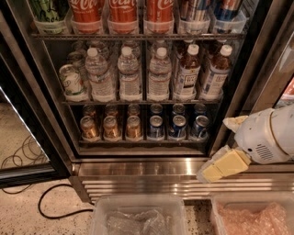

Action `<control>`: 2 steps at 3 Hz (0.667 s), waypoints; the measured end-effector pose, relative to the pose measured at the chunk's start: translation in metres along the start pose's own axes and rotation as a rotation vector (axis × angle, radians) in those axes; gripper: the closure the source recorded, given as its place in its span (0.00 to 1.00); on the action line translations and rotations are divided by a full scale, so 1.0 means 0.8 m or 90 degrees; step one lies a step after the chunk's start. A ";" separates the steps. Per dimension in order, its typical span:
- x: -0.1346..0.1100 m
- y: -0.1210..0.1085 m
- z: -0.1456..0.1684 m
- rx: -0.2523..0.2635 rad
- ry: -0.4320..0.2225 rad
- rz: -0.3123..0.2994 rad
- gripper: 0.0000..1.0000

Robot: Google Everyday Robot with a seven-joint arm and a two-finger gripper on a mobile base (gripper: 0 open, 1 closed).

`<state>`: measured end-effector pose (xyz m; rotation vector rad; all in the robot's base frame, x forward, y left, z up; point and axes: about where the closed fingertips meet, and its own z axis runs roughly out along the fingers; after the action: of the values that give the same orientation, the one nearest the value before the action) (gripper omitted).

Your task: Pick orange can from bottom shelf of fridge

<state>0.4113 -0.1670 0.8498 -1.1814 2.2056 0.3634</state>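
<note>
orange can: front row, left half of bottom shelf, fridge | hand: low right, outside frame, fingers apart, empty | likely light, rigid, slick, dentable; grip mid-body sidewalls

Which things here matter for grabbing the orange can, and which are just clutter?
Job: short orange-gold metallic cans, left on the lowest wire shelf; black-framed glass-door fridge; end effector, low right by the steel base.
Clutter: small blue cans, clear water bottles, tall red cola cans, clear plastic bins.
</note>
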 end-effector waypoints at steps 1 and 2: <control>-0.005 0.000 -0.004 0.012 -0.003 0.001 0.00; 0.003 0.021 0.029 0.015 -0.026 0.040 0.00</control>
<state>0.4053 -0.1471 0.8296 -1.0838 2.2099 0.3825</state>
